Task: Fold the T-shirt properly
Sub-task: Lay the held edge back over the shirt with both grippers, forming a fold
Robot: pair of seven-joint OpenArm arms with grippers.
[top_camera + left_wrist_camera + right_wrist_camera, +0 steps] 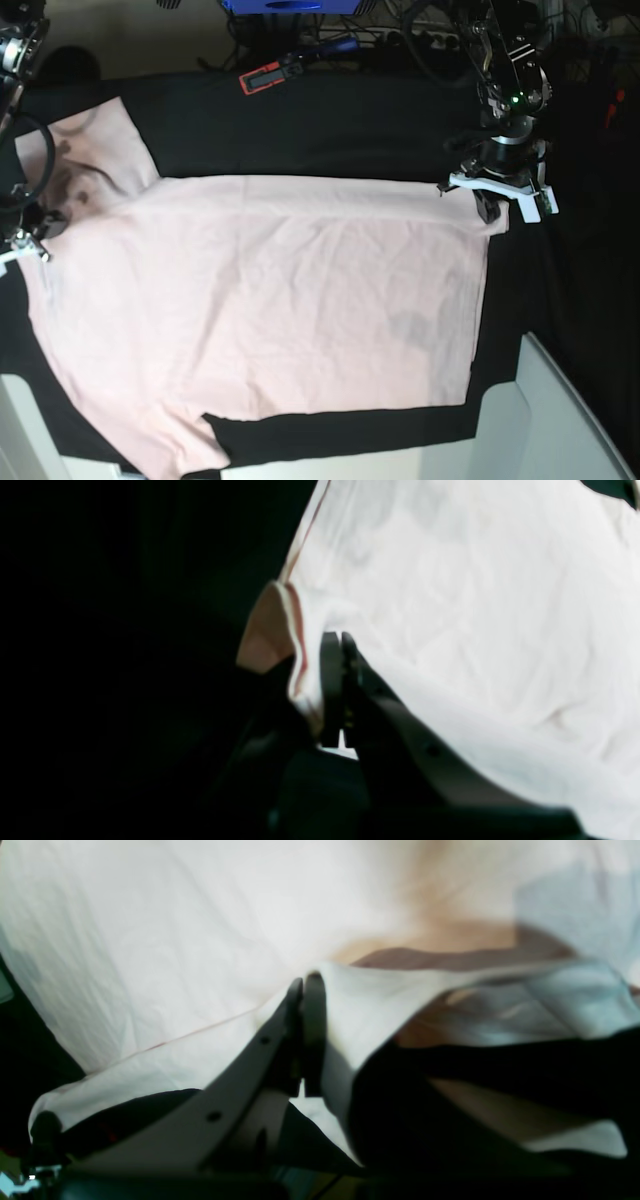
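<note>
T-shirt [270, 300] lies spread plain side up on the black-clothed tabletop [330, 120], one sleeve toward the far corner on the base view's left. Left claw [340, 690] is clamped on the shirt's hem corner, base view's right. Right claw [304, 1035] is clamped on a raised fold of shirt edge at the opposite end.

right gripper [22, 240]: cut off by edge | T-shirt [270, 300] print: perhaps underneath

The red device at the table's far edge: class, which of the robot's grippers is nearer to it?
Left. The left gripper is somewhat nearer the red device, gripping the T-shirt; the right gripper is at the opposite edge.
</note>
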